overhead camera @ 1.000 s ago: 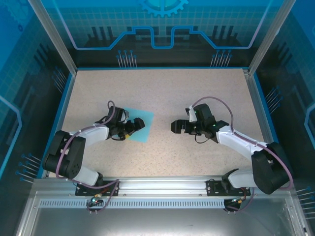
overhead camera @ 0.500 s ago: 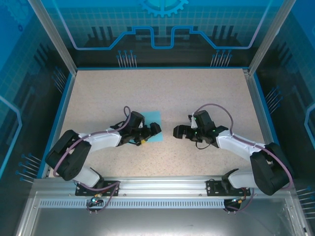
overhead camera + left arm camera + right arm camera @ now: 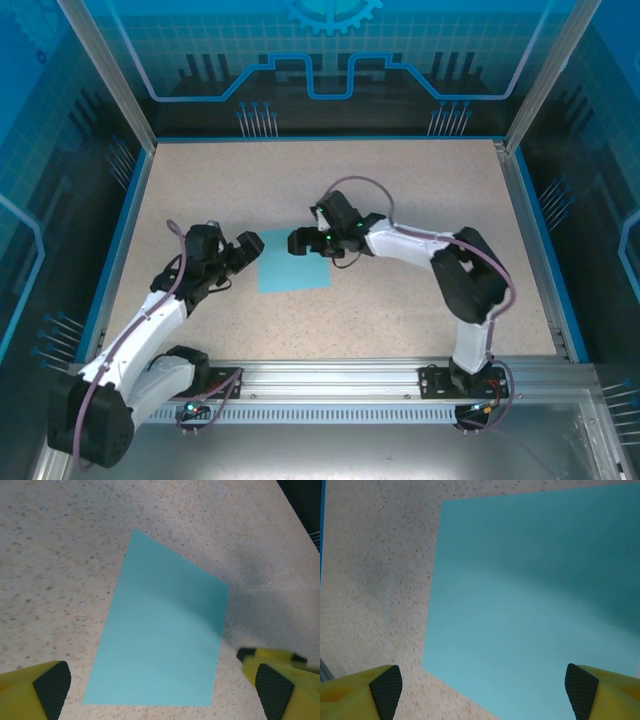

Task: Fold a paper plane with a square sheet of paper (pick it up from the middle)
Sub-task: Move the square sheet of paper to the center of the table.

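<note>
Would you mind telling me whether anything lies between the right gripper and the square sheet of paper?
Nothing visible does. The square sheet of paper lies flat and bare on the table, beneath the right gripper, whose jaws stand open. The left gripper, also open, sits beside the sheet, not across that path.

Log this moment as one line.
square sheet of paper: flat, unfolded on table | left gripper: open, beside its left edge | right gripper: open, over its far edge | held: nothing

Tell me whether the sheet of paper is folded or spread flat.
Spread flat. The square sheet of paper shows four straight edges, no crease, and lies on the table.
</note>
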